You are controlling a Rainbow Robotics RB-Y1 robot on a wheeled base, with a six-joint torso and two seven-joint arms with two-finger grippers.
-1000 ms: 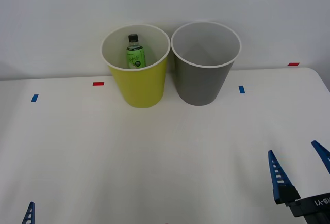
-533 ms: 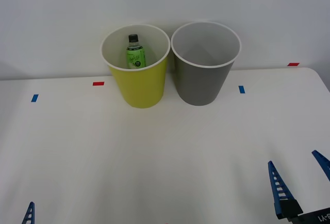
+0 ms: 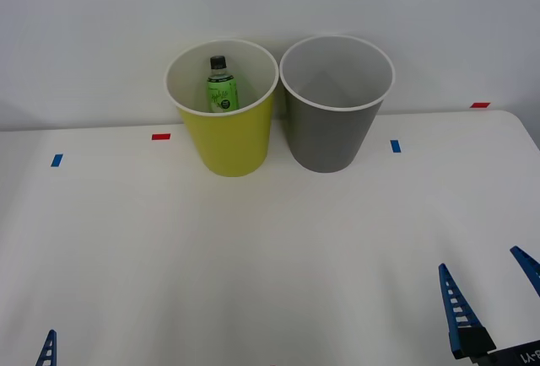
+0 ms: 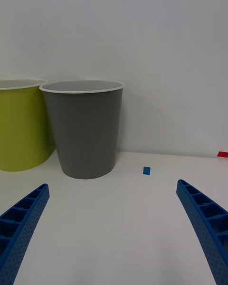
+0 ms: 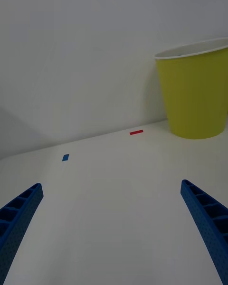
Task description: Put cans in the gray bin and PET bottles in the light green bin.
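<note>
The light green bin stands at the back of the table, with the gray bin touching it on the right. A PET bottle with a green label and black cap stands upright inside the light green bin. The gray bin's pale inside looks bare as far as I see into it. Cans are out of view. My right gripper hovers open at the near right, facing the gray bin from a distance. My left gripper is open at the near left, and the light green bin is far ahead of it.
Small tape marks lie on the white table: red and blue on the left, blue and red on the right. A plain wall rises close behind the bins.
My right gripper drew back a little toward the near edge of the table, then held still. The bins, bottle and left gripper stayed put.
</note>
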